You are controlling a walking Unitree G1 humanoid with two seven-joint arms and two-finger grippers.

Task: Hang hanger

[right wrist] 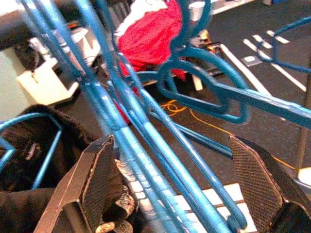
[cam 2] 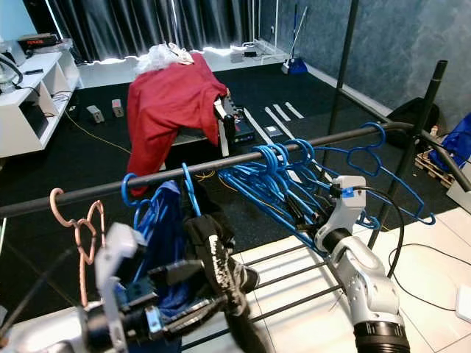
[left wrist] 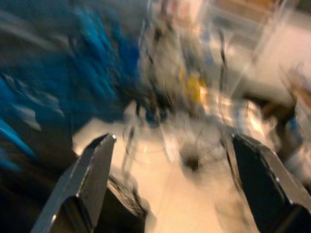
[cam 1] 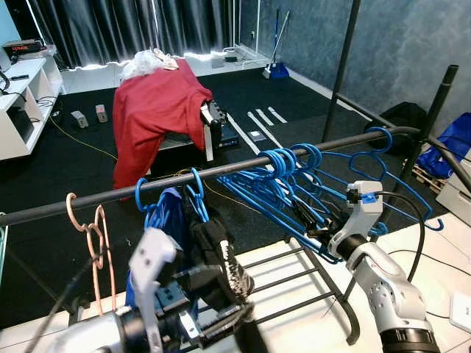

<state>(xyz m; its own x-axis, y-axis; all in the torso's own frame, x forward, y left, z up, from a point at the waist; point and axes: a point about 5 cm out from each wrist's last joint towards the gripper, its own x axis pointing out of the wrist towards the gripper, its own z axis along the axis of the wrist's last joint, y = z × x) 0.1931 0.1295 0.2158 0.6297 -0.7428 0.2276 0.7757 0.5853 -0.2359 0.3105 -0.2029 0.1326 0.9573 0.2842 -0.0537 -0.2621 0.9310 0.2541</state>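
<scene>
A black rail (cam 1: 221, 170) runs across in front of me. Several blue hangers (cam 1: 276, 176) hang bunched on its right half. A pink hanger (cam 1: 94, 239) hangs at the left, and beside it a blue hanger carries a blue garment (cam 1: 165, 213). My right gripper (cam 1: 309, 219) reaches into the lower arms of the blue bunch. In the right wrist view the right gripper (right wrist: 177, 184) is open, with blue hanger bars (right wrist: 146, 145) running between the fingers (right wrist: 97, 179). My left gripper (left wrist: 177, 184) is open and holds nothing; it hovers low by a black garment (cam 1: 217, 254).
A red cloth (cam 1: 154, 110) drapes over an object on the dark floor beyond the rail. White shelving (cam 1: 22, 103) stands far left, a broom (cam 1: 277, 44) at the back wall, and bags (cam 1: 456, 143) at the right. Black lower rack bars (cam 1: 294, 279) cross the white floor.
</scene>
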